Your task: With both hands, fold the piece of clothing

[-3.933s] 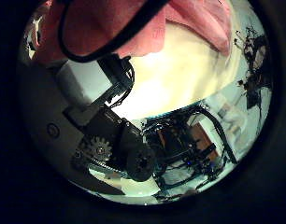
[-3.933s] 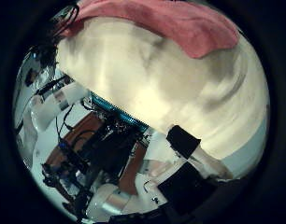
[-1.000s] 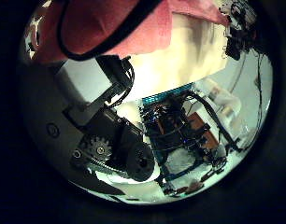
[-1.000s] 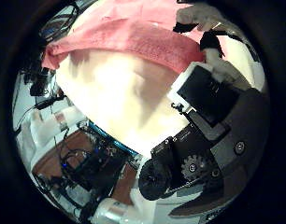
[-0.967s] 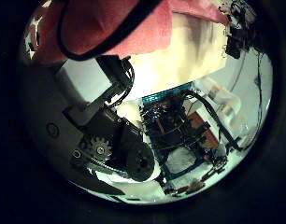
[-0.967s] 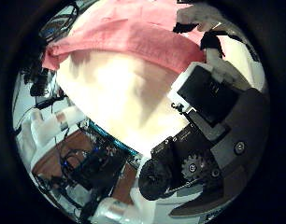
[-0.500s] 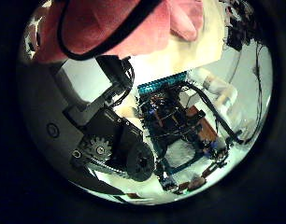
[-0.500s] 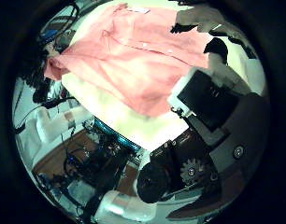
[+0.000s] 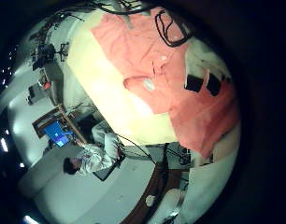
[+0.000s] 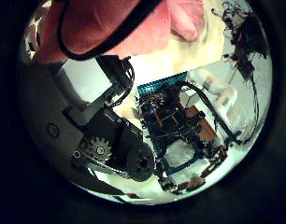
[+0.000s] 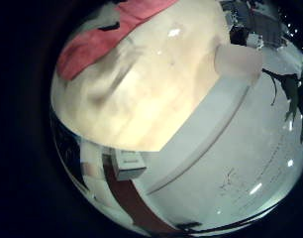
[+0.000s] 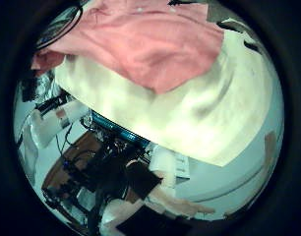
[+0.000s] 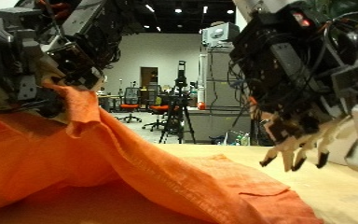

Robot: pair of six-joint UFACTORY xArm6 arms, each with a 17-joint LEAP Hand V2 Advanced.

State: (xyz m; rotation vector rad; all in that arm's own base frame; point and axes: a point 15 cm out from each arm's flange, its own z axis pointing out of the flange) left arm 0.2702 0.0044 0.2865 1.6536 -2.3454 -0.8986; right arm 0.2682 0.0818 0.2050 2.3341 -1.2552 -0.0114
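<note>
An orange shirt (image 13: 117,173) lies across the pale table (image 13: 335,191), filling the near side of the outside view. One part of it rises in a peak to my left hand (image 13: 36,56), whose fingers are curled on the cloth. In the left thumb side palm view the shirt (image 10: 115,23) sits close against that palm. The left little finger side view looks down on the shirt (image 9: 171,75), spread out on the table. My right hand (image 13: 306,140) hangs above bare table beside the shirt's edge, fingers bent downward and holding nothing. Its thumb side view has the shirt (image 12: 141,44) lying apart from it.
The table's far edge (image 11: 196,104) runs past a white cabinet. Behind the table in the outside view stand a tripod (image 13: 179,103) and office chairs. A cluttered equipment rack (image 10: 180,126) stands beside the table.
The right hand's own fingers have shifted in its thumb side view, and the shirt now fills more of that view than at first. The left hand still has cloth at its palm.
</note>
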